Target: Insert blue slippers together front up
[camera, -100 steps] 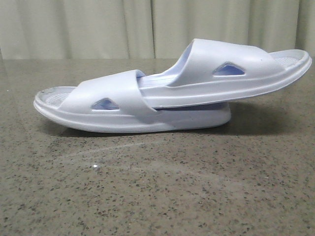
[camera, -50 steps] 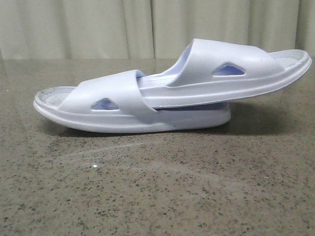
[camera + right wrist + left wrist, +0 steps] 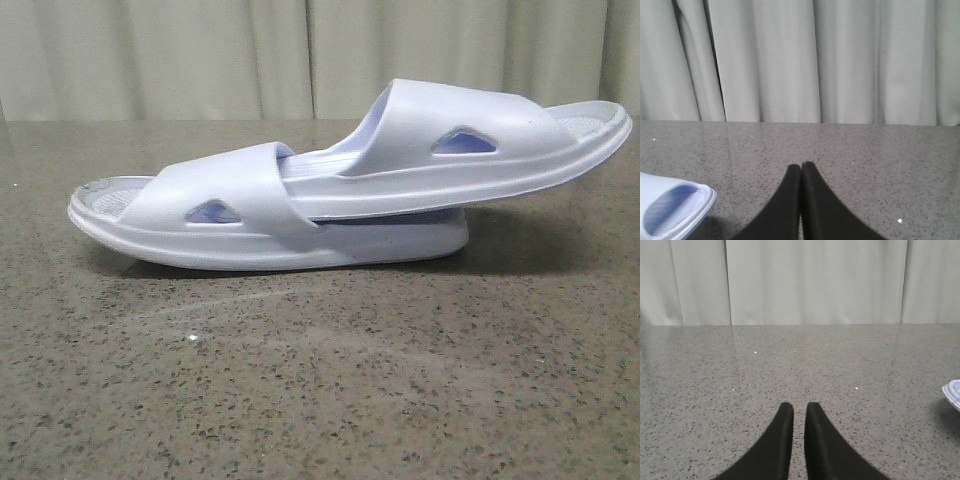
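The blue slippers lie nested on the speckled table in the front view. The lower slipper [image 3: 230, 215] rests flat on its sole. The upper slipper [image 3: 460, 150] has one end pushed under the lower one's strap and its other end raised to the right, footbed up. My left gripper [image 3: 799, 407] hovers low over bare table, its fingers almost together with a thin slit and nothing between them; a slipper tip [image 3: 952, 392] shows far off to one side. My right gripper [image 3: 801, 166] is shut and empty, with a slipper end [image 3: 670, 210] beside it. Neither gripper touches a slipper.
The grey speckled table [image 3: 320, 380] stretches in front of the slippers. A pale curtain [image 3: 200, 60] hangs behind the table's far edge. No arm shows in the front view.
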